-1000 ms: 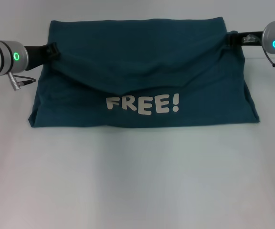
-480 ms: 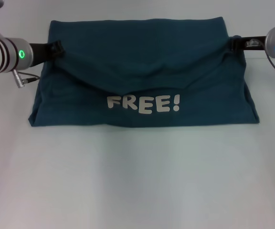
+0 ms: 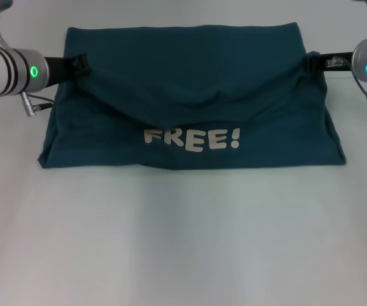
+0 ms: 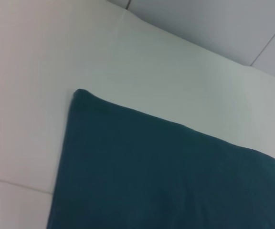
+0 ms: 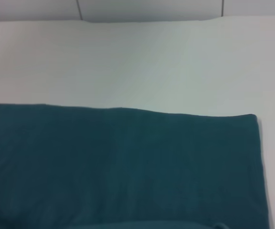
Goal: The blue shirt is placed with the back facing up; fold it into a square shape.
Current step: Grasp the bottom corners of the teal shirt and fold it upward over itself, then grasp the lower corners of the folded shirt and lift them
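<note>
I have the large dark teal-blue soft shirt point(image 3: 190, 95) half-folded on the white surface point(image 3: 183, 242). Left gripper point(image 3: 79, 63) and right gripper point(image 3: 309, 62) fingers pinch its side edges; I'd open both and let the cloth go.

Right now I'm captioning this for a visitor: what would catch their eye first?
The blue shirt fills the back half of the table, white "FREE!" lettering on its near part. The left gripper and right gripper pinch its side edges, and the cloth sags between them.
</note>
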Robot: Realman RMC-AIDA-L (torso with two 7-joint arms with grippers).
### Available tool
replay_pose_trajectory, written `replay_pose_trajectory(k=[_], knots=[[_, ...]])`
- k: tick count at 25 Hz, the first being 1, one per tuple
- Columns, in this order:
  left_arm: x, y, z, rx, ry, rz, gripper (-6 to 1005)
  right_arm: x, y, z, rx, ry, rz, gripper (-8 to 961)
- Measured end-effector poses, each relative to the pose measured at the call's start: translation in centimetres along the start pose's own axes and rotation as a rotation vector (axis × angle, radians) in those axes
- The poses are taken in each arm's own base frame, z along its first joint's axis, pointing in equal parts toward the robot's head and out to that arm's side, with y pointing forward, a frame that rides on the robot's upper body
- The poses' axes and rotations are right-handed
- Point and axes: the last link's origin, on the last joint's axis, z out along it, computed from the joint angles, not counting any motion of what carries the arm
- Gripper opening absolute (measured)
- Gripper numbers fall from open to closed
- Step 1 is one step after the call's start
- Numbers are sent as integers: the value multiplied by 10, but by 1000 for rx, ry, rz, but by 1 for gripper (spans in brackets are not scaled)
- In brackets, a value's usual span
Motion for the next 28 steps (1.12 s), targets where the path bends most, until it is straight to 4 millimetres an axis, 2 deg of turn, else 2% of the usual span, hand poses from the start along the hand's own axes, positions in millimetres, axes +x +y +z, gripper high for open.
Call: replay_pose_trajectory(k=[4,8,11,15,18,21,24,26,27,28], knots=[[-4,-10,-2,13,1,-40,170,5,-7,-2,6,33,12,206],[-6,-36,-13,29,21,-141,224,9,-28,-13,-8,43,108,237],[-12,-60,-29,9,39,-240,325,18,-50,-30,-67,48,247,305],[-22,-82,-55,-82,59,-334,435,42,-73,-61,-202,56,395,397],[-37,-90,-70,-171,49,-353,500,66,-72,-86,-370,69,451,465],[-53,-96,-83,-248,26,-341,565,94,-66,-110,-526,69,477,707],[-69,-102,-95,-304,-20,-351,630,119,-63,-131,-628,32,530,820],[-74,-105,-97,-303,-27,-357,713,129,-63,-139,-657,8,558,896],[-78,-107,-98,-300,-29,-358,755,133,-64,-142,-660,-1,567,906],[-81,-108,-98,-301,-30,-342,754,137,-64,-143,-662,-5,571,915]])
